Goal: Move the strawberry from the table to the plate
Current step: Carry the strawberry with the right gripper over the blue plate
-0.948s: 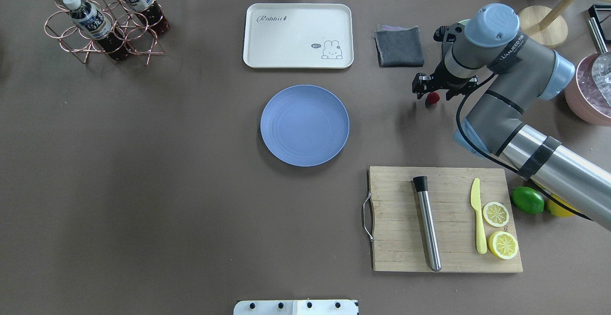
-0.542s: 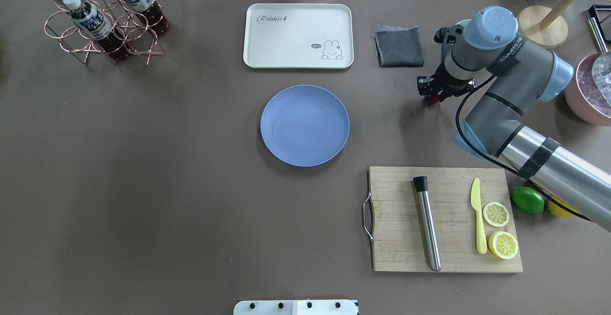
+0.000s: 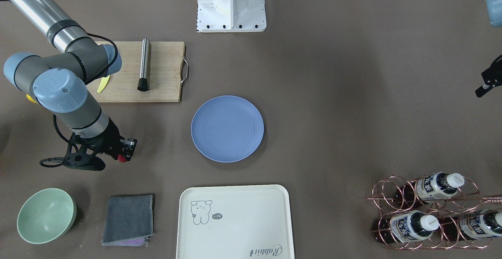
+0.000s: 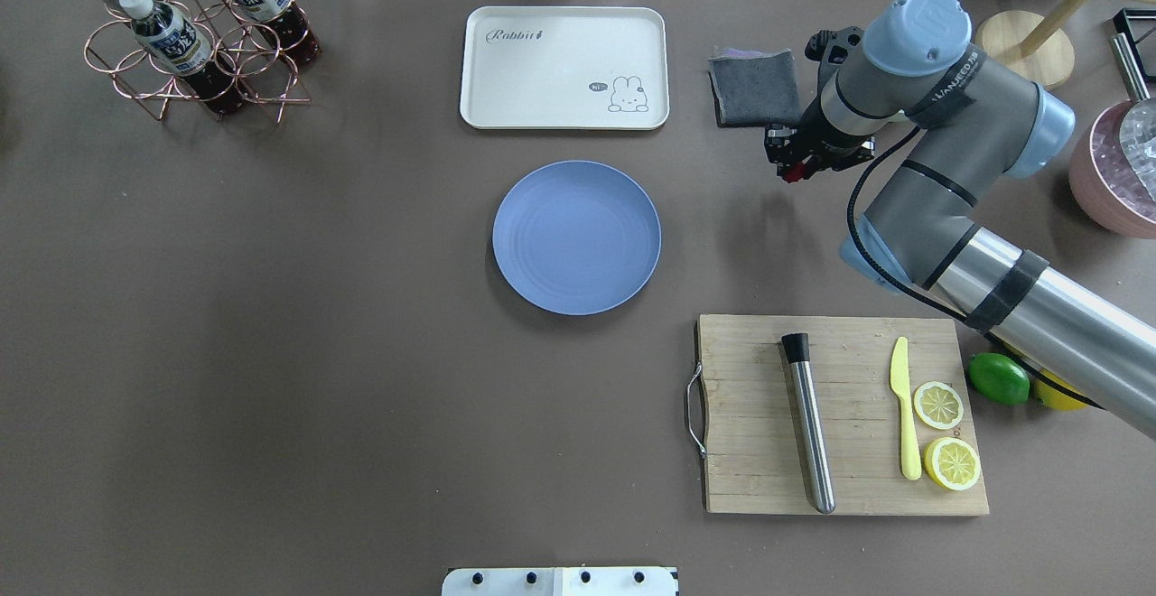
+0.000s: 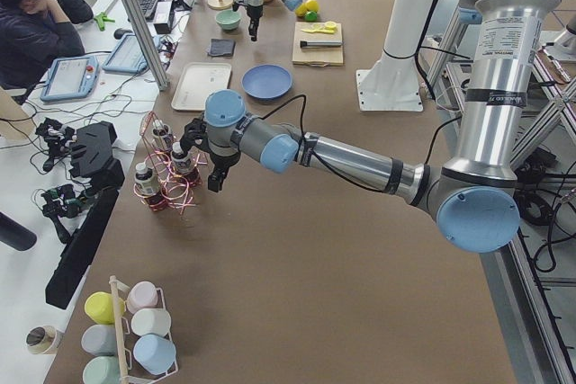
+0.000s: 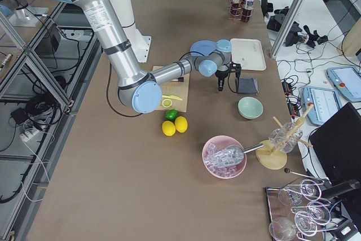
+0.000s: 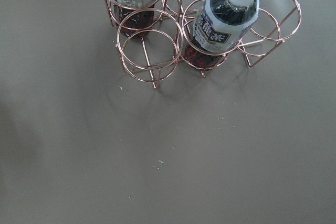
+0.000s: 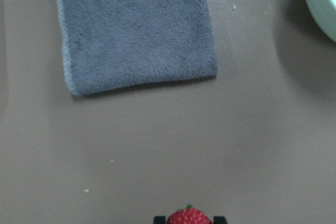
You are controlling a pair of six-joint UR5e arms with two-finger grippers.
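Note:
The strawberry [image 4: 795, 174] is a tiny deep-red berry pinched between the fingers of my right gripper [image 4: 794, 166], which is shut on it. Berry and gripper hang above the grey-brown table [image 4: 316, 352], right of the round blue plate [image 4: 576, 237] and just in front of a folded grey cloth. From the front, the strawberry [image 3: 122, 158] shows at the gripper's tip, left of the plate [image 3: 227, 128]. The right wrist view has the strawberry [image 8: 189, 217] between two black fingertips at its bottom edge. My left gripper [image 5: 214, 182] hangs beside the bottle rack; I cannot tell whether it is open.
Around the right gripper lie the grey cloth [image 4: 757, 88] and a mint-green bowl [image 3: 46, 215]. A cream tray [image 4: 564, 68] lies beyond the plate. A cutting board [image 4: 844, 415] with muddler, knife and lemon halves lies nearer. A lime [image 4: 998, 378], pink bowl [image 4: 1115, 172] and bottle rack [image 4: 194, 32] stand at the sides.
My right gripper shut on the strawberry on the table, then rose and moved left toward the plate with the berry in it. Nothing else has moved.

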